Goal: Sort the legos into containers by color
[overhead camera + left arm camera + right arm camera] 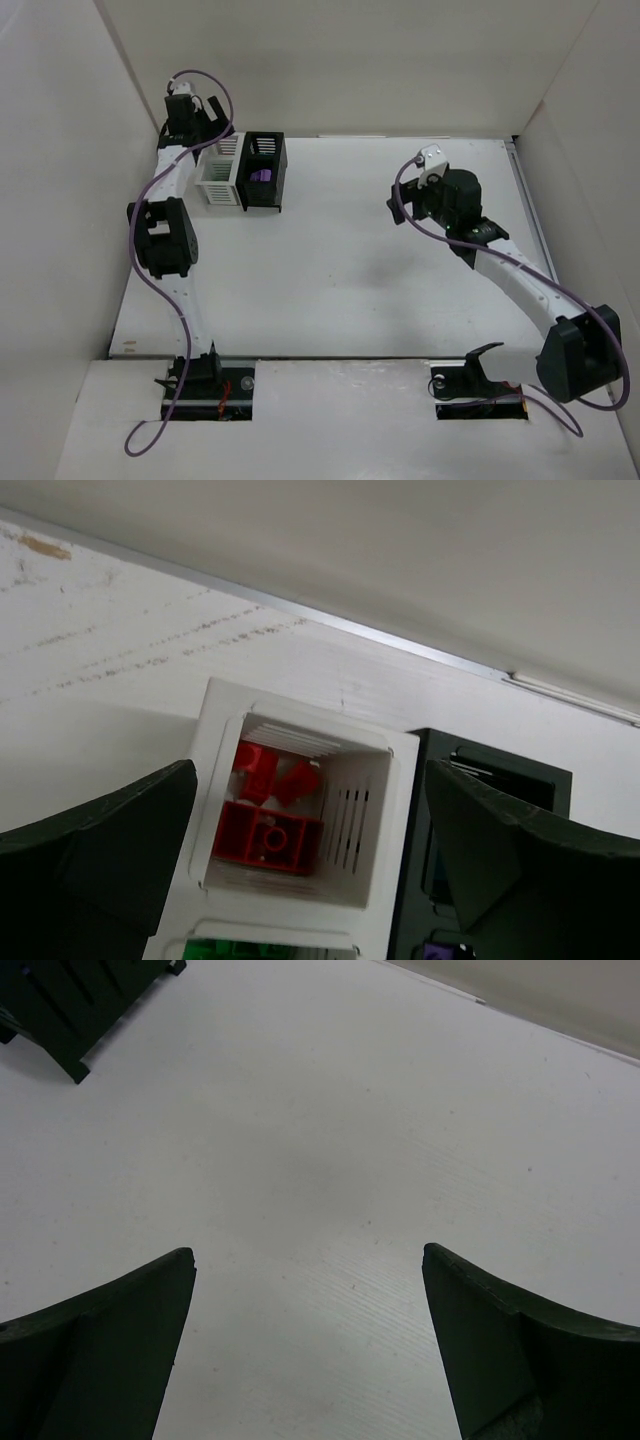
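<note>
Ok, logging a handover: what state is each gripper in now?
Left gripper: open, empty, above the white slatted plastic box of red bricks.
Right gripper: open, holding nothing.

Red legos point(268, 825) lie in the white container point(310, 712), joined beside the black container point(266, 196) holding a purple lego point(262, 176).

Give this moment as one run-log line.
left gripper: open over white container holding red legos | right gripper: open, empty, over table

Red legos point(268, 825) lie in a white slatted container point(310, 712); beside it, a black container point(495, 765) holds a purple lego point(262, 175).
</note>
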`<state>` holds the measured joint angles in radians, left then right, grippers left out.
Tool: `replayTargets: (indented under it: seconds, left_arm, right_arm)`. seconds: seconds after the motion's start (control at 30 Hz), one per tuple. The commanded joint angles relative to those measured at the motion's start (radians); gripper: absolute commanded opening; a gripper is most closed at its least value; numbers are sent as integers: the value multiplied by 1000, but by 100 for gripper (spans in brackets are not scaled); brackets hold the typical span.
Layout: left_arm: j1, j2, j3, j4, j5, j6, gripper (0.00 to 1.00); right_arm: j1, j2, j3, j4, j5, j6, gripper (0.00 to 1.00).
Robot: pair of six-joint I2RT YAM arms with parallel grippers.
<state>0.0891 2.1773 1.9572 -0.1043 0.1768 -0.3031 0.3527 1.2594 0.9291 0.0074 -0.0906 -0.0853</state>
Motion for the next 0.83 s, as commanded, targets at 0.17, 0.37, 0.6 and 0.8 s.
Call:
replayTargets:
  seconds: [0.17, 0.37, 0.6, 0.8]
  left_arm:
    - [-37, -364, -199, 20, -20, -7, 100]
    - [-123, -686, -566, 74, -63, -88, 100]
    - [-158, -918, -802, 19, -166, -134, 100]
    - [-167, -1037, -897, -5, -166, -159, 100]
  right_arm:
    - [-73, 15, 51, 26, -14, 94, 100]
    - [-118, 43, 33, 26, -29, 215, 100]
    - [-181, 43, 4, 26, -50, 257, 100]
    - [-181, -12, -48, 26, -28, 304, 100]
